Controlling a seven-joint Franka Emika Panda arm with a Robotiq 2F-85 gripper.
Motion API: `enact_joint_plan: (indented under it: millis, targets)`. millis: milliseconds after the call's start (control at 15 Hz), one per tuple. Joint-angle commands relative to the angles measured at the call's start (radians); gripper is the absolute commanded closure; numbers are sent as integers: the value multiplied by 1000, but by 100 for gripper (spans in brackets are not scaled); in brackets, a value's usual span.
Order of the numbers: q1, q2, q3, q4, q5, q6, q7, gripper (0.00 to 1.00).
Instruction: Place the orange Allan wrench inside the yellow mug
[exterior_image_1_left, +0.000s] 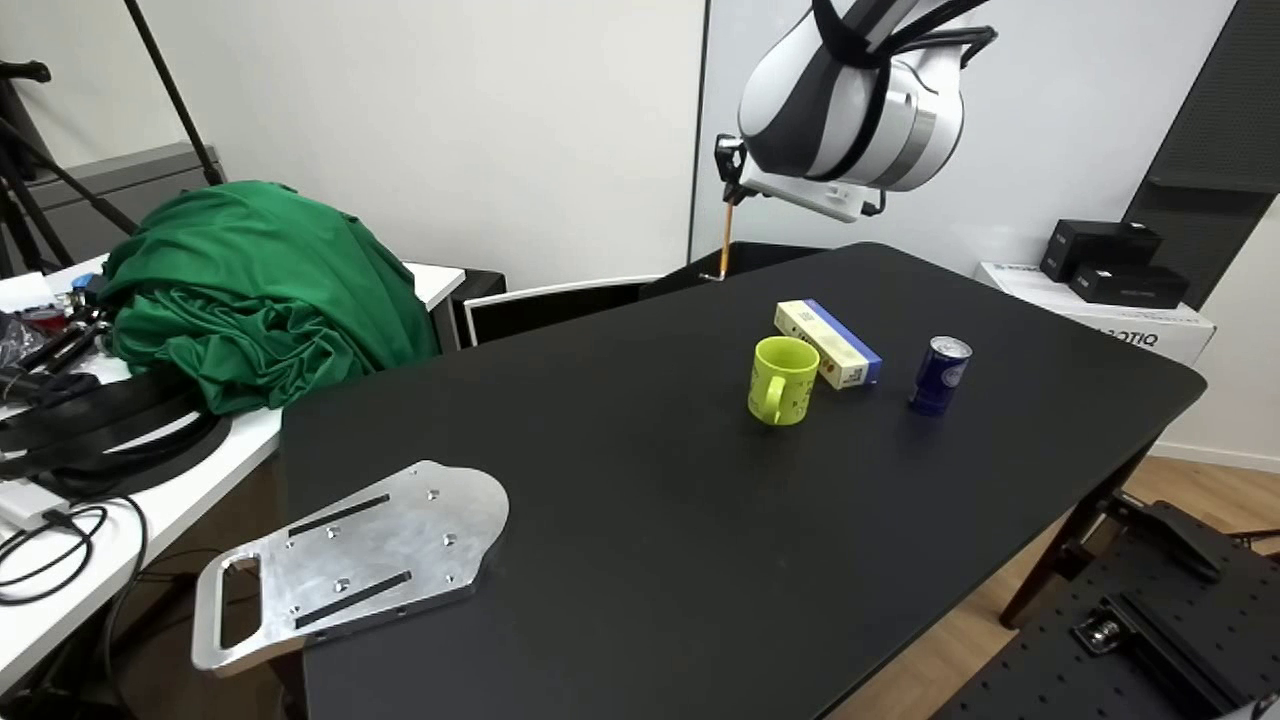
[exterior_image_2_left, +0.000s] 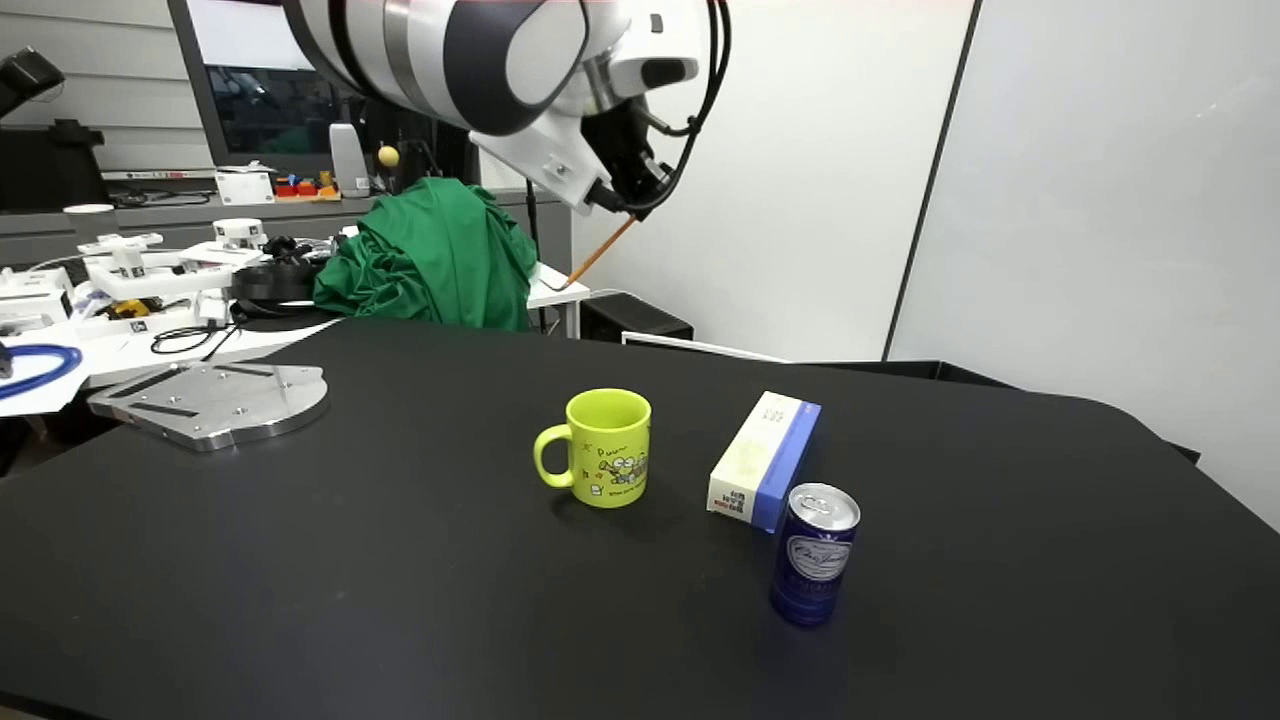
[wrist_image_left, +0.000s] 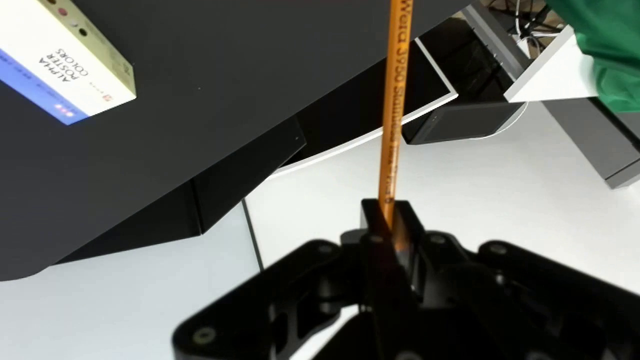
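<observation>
Hand (wrist_image_left: 389, 211), clamped on the orange Allan wrench (wrist_image_left: 394, 110), holds its long axis sloping downward, higher than and well apart from the yellow mug (exterior_image_2_left: 609, 450) upright on the bench (exterior_image_2_left: 400, 600); lateral travel should precede lowering.

On table (exterior_image_2_left: 420, 590), mug (exterior_image_2_left: 612, 460) left of box (exterior_image_2_left: 760, 455), can (exterior_image_2_left: 814, 560) right, both exterior views
</observation>
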Motion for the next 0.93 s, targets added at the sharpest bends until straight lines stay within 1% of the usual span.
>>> enact_joint_plan:
  millis: [0, 333, 467, 600, 867]
  targets:
    - [-38, -32, -17, -68, -22, 59, -25, 98]
    - [-23, -28, -88, -117, -11, 86, -102, 98]
    - [-10, -32, -117, -122, -4, 66, -130, 98]
    - [0, -24, -136, -132, -1, 72, -151, 98]
    - [39, -13, -184, -150, 16, 74, -198, 98]
